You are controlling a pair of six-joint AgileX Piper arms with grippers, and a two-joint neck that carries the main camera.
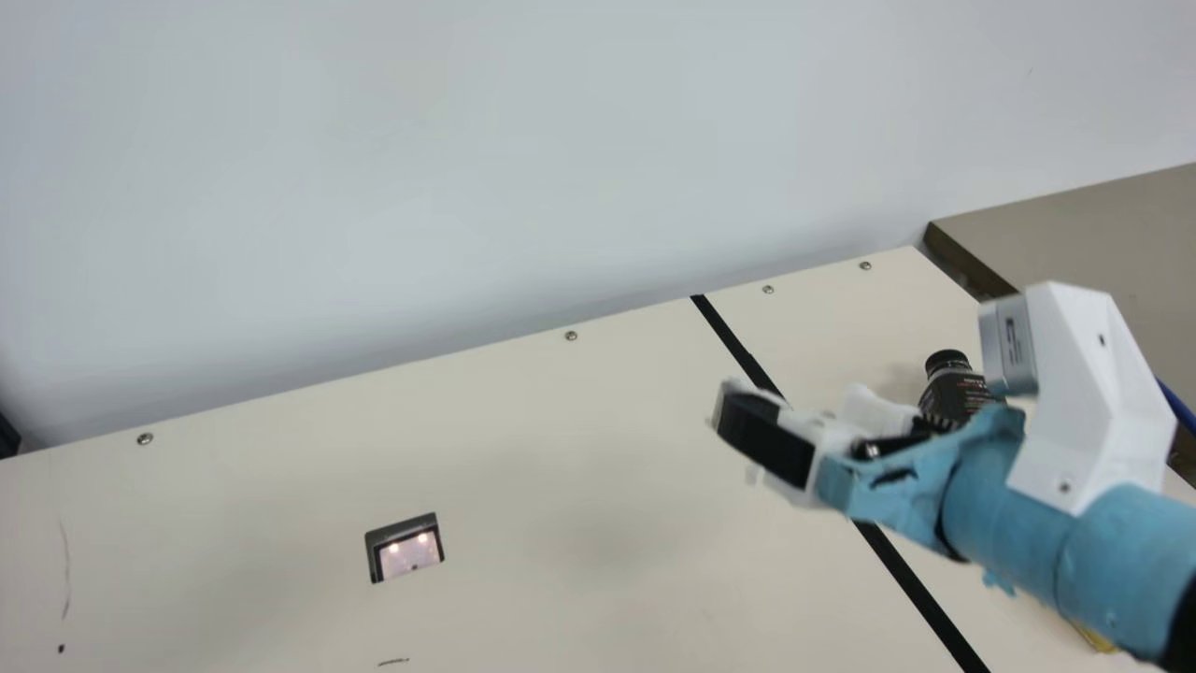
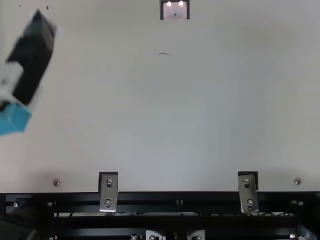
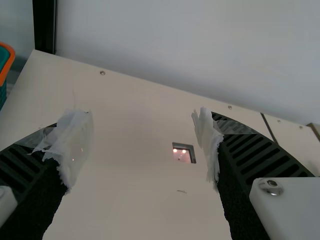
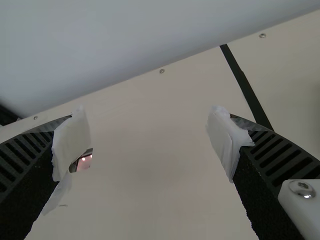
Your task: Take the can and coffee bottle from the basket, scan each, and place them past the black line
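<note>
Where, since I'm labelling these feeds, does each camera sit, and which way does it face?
Main: on the neck, facing the table and wall; the right arm shows.
Top: fixed above, looking steeply down; part of the left arm shows.
Left wrist: looks past the left pincer toward table and wall.
Right wrist: likewise, past the right pincer.
Main and right wrist views share the black line.

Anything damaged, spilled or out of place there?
The white wrapping on the left gripper looks worn, its edges ragged and frayed; that on the right gripper looks much the same. I see no spill.
</note>
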